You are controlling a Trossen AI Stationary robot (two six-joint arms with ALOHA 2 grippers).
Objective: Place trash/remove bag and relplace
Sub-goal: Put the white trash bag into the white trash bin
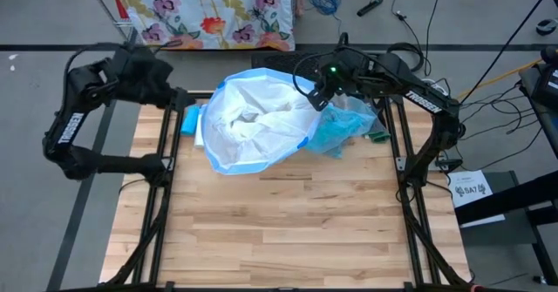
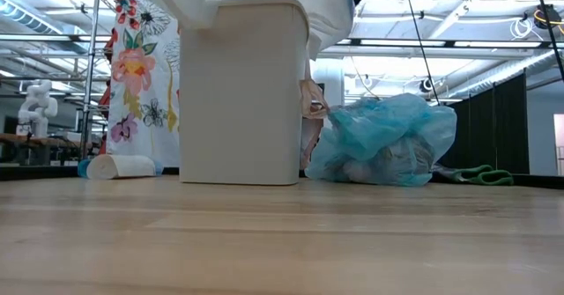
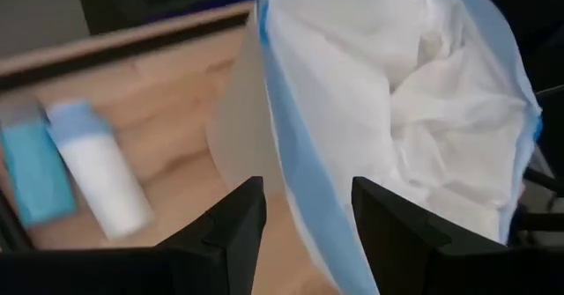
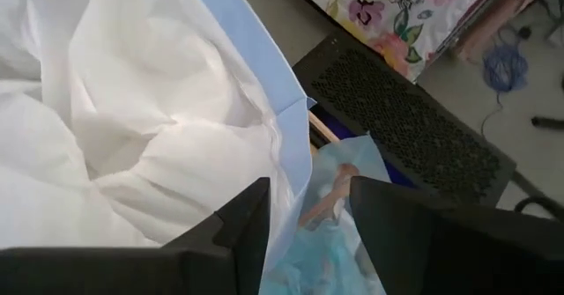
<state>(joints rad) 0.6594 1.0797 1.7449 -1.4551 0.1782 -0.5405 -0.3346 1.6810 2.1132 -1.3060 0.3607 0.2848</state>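
Note:
A white bag with a blue hem (image 1: 253, 122) is draped over the mouth of a white bin (image 2: 242, 92) at the table's far middle; its folds hang down the bin's walls. To the right of the bin, the light-blue bag (image 2: 388, 141) stuffed with trash rests on the table. My left gripper (image 3: 304, 198) is open just left of the bin, with the hem beyond its fingers. My right gripper (image 4: 308, 194) is open above the white bag's right rim (image 1: 318, 96), and the light-blue bag (image 4: 330, 242) lies below it.
A blue-and-white roll (image 3: 101, 167) and a blue roll (image 3: 35, 172) lie on the table left of the bin. A green-handled tool (image 2: 480, 173) lies right of the full bag. The near half of the wooden table (image 1: 279, 222) is bare. A floral cloth (image 1: 209, 9) hangs beyond the far edge.

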